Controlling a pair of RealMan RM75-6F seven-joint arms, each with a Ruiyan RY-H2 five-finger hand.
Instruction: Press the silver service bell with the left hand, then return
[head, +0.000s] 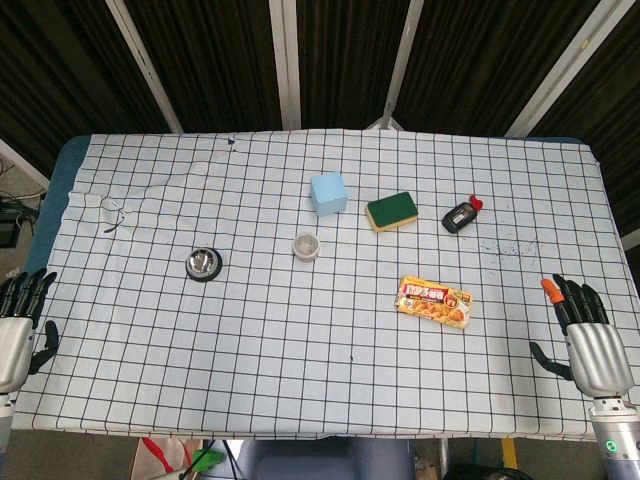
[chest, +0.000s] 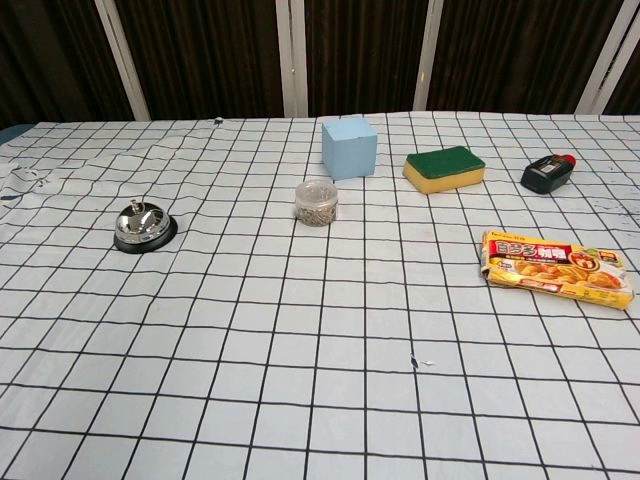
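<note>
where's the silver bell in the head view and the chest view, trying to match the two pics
Head view: the silver service bell sits left of centre on the checked cloth, apart from the left hand at the table's near left edge.
Chest view: the bell is at the left, mid-height; no hand shows.
Shared landmark: the small clear jar lies to the bell's right in both views, in front of the light blue cube.

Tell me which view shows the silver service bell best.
The chest view: the silver service bell is nearer and seen from the side, showing its button and black base. The head view shows it smaller, from above.
</note>
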